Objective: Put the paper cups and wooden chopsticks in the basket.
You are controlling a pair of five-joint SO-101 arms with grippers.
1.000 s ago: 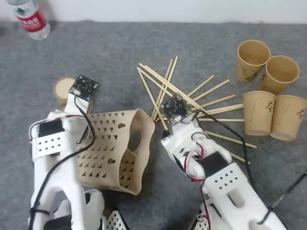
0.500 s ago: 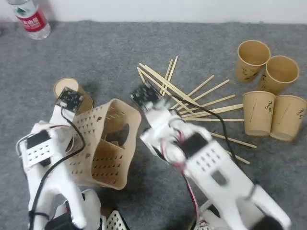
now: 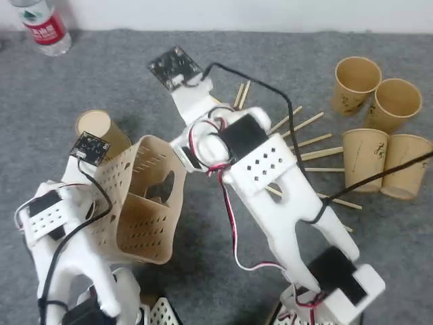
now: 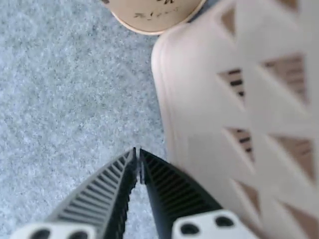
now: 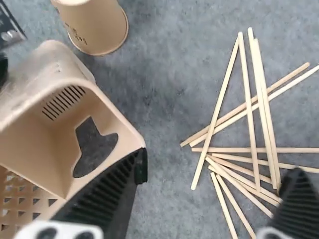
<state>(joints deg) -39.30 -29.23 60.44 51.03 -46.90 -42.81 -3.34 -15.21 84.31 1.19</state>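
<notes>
The beige perforated plastic basket (image 3: 145, 210) sits tipped on the grey felt-covered desk (image 3: 203, 47) between the two arms, its open mouth and handle cut-out turned up toward the high view.

The left gripper (image 4: 137, 157) is low over the desk just beside the basket's outer wall. Its fingers (image 4: 107, 191) are pressed together at the tips with nothing between them. Whether they touch the wall cannot be told.

One tan paper cup (image 3: 101, 128) rests on the desk just beside the basket, on the side away from the arm bases. It shows in the left wrist view (image 4: 154, 12) past the basket's rim, and in the right wrist view (image 5: 92, 25) too.

The right gripper (image 5: 218, 172) hangs above the desk next to the basket's mouth. Its fingers (image 5: 112, 196) are spread wide and hold nothing. One is near the basket's rim, the other over the pale wooden chopsticks (image 5: 249, 139).

The chopsticks lie loose and crossed in a scatter on the desk near the basket, partly under the right arm in the high view (image 3: 301, 145). None are in the basket.

Four more tan paper cups (image 3: 365, 159) are grouped beyond the chopsticks, well apart from the basket.

A clear plastic bottle with a red label (image 3: 42, 26) lies at the desk's far edge, well apart from the basket.
</notes>
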